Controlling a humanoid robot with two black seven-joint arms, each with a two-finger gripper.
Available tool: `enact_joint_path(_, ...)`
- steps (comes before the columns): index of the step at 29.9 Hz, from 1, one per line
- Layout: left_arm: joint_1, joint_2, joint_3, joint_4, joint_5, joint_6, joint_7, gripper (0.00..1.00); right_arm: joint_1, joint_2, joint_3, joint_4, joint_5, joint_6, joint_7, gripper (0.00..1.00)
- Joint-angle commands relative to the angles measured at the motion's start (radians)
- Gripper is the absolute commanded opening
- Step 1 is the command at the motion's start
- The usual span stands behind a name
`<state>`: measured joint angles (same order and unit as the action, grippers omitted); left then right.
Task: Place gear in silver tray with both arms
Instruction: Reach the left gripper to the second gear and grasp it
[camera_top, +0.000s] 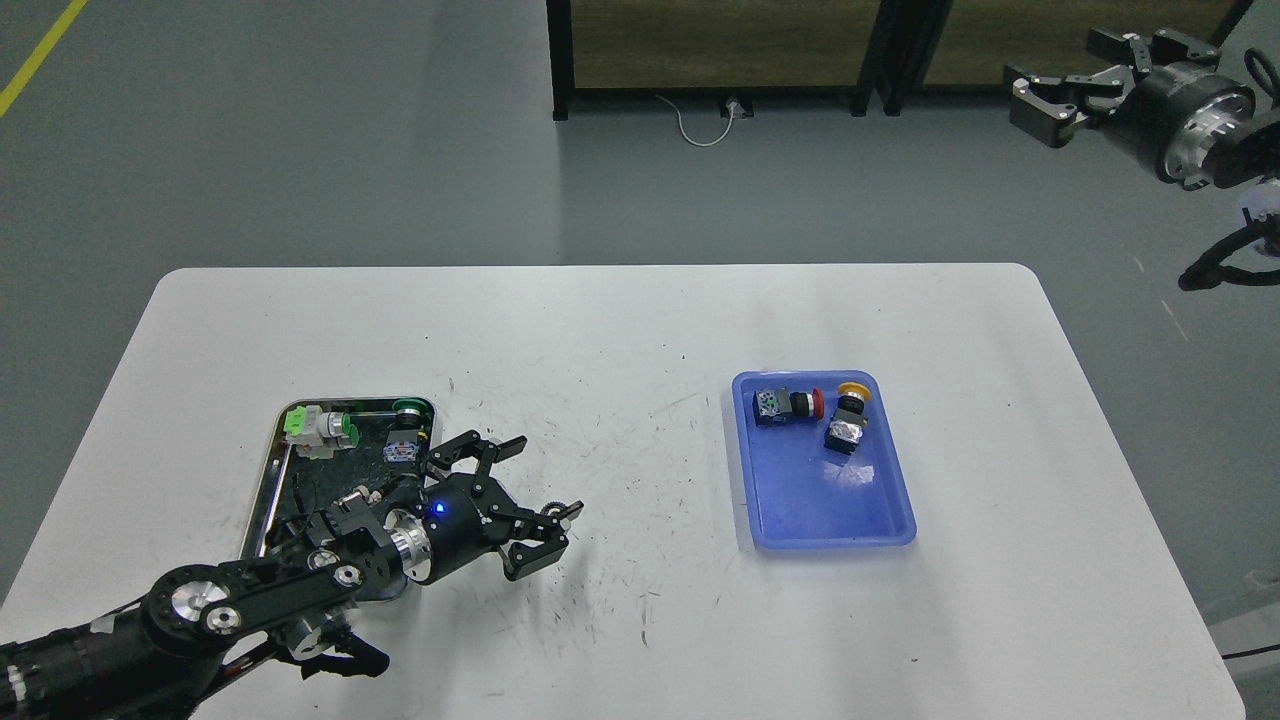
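Table (620, 330): white, scuffed, rounded corners; fills most of the view. Wide bare stretch in the middle between the two trays; good room for moving there.

Blue tray (830, 510): at 3 o'clock of centre. Holds a red-capped switch (790, 404) and a yellow-capped switch (848, 418) at its far end, near each other. Raised plastic rim to clear on any lift.

Silver tray (262, 478): at 8 o'clock, near the table's left side. Shiny rim, dark bottom. Green-capped parts (320, 425) lie at its far end; its near half is hidden under the left arm.

Left gripper (515, 490): low over the table just right of the silver tray, fingers spread. A small dark toothed piece, likely the gear (551, 511), sits at the near finger's tip; it is not pinched.

Right gripper (1060, 95): at 1 o'clock, raised well off the table, fingers apart, holding nothing.

Handling, as judged: gear small, stiff, light; teeth give purchase, so take it across the rim. It could roll if dropped; tray rim must be cleared.
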<state>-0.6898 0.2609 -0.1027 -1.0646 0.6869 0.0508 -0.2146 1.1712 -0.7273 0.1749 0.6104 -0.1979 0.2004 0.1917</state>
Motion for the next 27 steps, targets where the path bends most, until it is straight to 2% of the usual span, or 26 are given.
enact_joint_path(1, 0.016, -0.023, 0.003, 0.012, 0.014, 0.007, -0.002, 0.98, -0.001, 0.002, -0.002, 0.0, 0.0, -0.001, 0.0, 0.88)
enact_joint_path(10, 0.027, -0.083, 0.006, 0.103, 0.028, 0.006, -0.014, 0.98, 0.002, 0.002, -0.006, 0.0, 0.0, -0.01, 0.0, 0.88)
enact_joint_path(17, 0.042, -0.085, 0.008, 0.164, 0.025, -0.003, -0.042, 0.95, 0.002, 0.002, -0.009, 0.0, 0.0, -0.013, 0.0, 0.88)
enact_joint_path(27, 0.05, -0.085, 0.032, 0.167, 0.025, -0.005, -0.046, 0.73, -0.001, 0.005, -0.009, 0.0, -0.003, -0.015, 0.0, 0.88)
